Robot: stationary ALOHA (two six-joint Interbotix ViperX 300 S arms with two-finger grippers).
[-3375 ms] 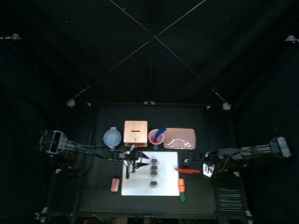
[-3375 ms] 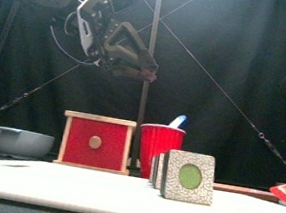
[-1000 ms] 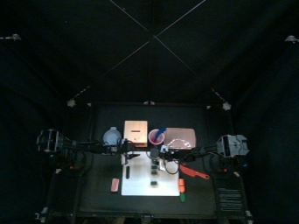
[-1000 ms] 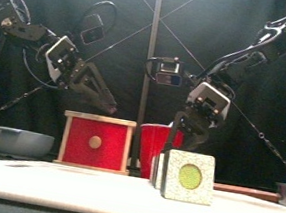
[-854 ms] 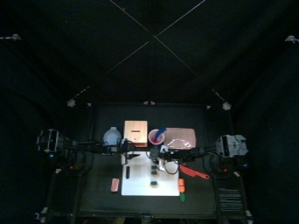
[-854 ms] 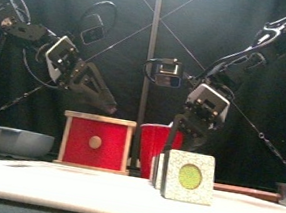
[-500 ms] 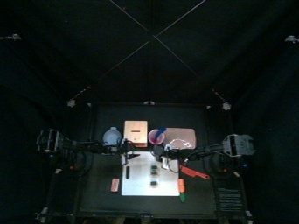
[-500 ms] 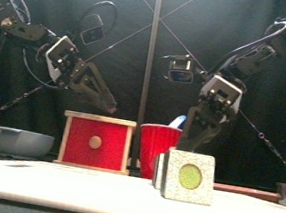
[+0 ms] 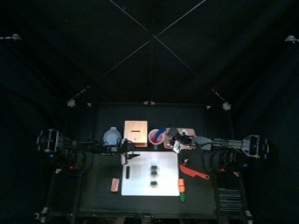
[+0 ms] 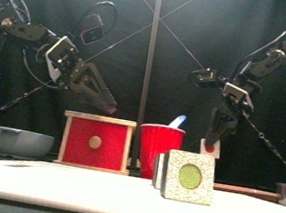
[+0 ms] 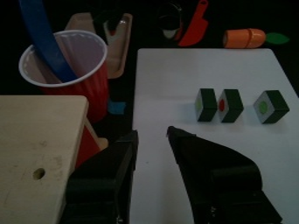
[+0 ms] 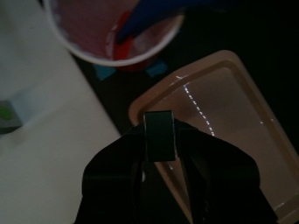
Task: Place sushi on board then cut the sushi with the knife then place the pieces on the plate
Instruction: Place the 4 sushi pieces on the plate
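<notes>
The right gripper is squeezed shut on one dark green sushi piece. It holds the piece in the air over the edge of the pink plate, at about 1 o'clock from the middle of the white board. The other three sushi pieces stand in a row on the board, with the red cup and its blue knife at 12 o'clock. The left gripper hangs at about 10 o'clock, jaws a little apart, with nothing in them.
</notes>
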